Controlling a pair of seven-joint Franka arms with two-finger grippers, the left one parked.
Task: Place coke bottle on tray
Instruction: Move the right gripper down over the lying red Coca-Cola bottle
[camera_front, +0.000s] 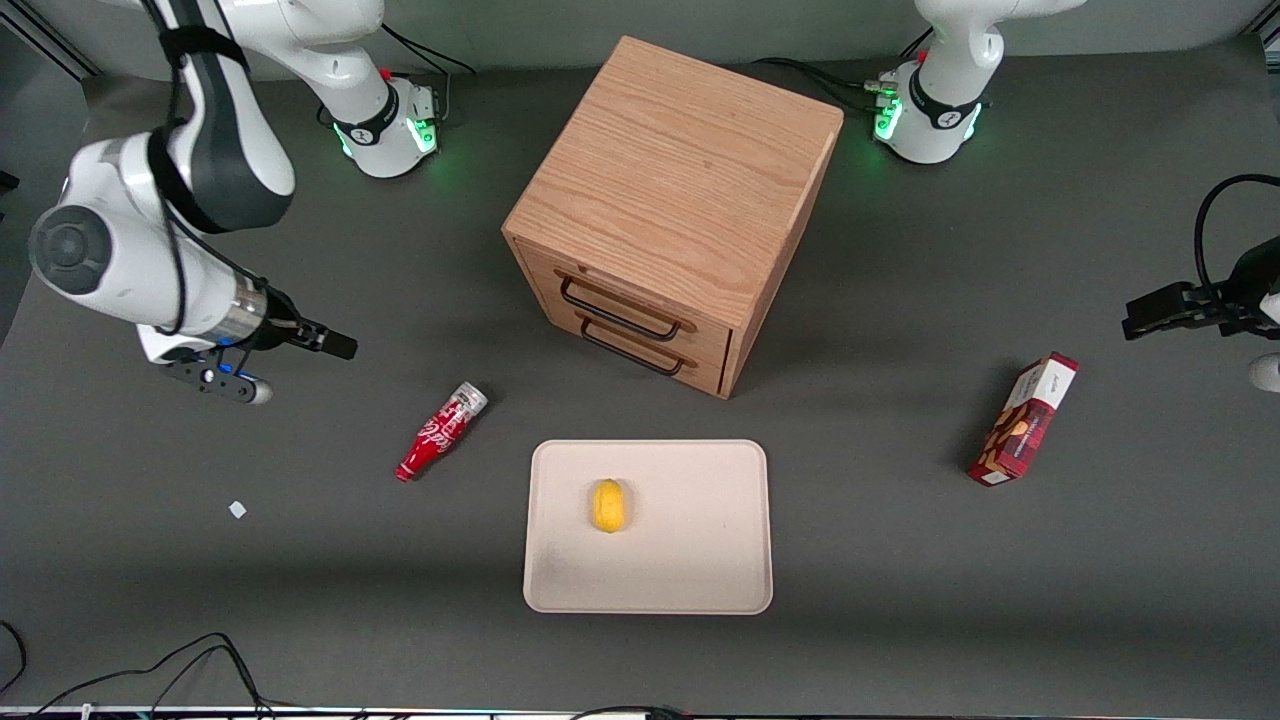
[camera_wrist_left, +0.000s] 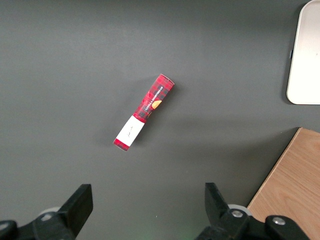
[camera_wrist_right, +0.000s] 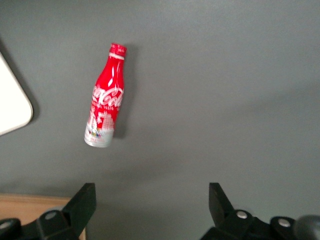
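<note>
Bottle lying flat, gripper (camera_front: 300, 345) open, empty and off to one side.

Across the front view, the gripper hangs above the table toward the working arm's end, fingers (camera_wrist_right: 82, 205) spread wide with nothing between them; next comes the coke bottle (camera_front: 441, 431), on its side on the dark table (camera_front: 900, 560), nearer the front camera than the gripper and apart from it; its long axis runs diagonally, the red cap nearest the camera, the silver base pointing toward the drawer cabinet (camera_front: 672, 210); then the tray (camera_front: 700, 560), near the bottle but not touching, carrying a small yellow fruit (camera_front: 609, 505); a grasp probably wants the fingers turned across the bottle's length.
</note>
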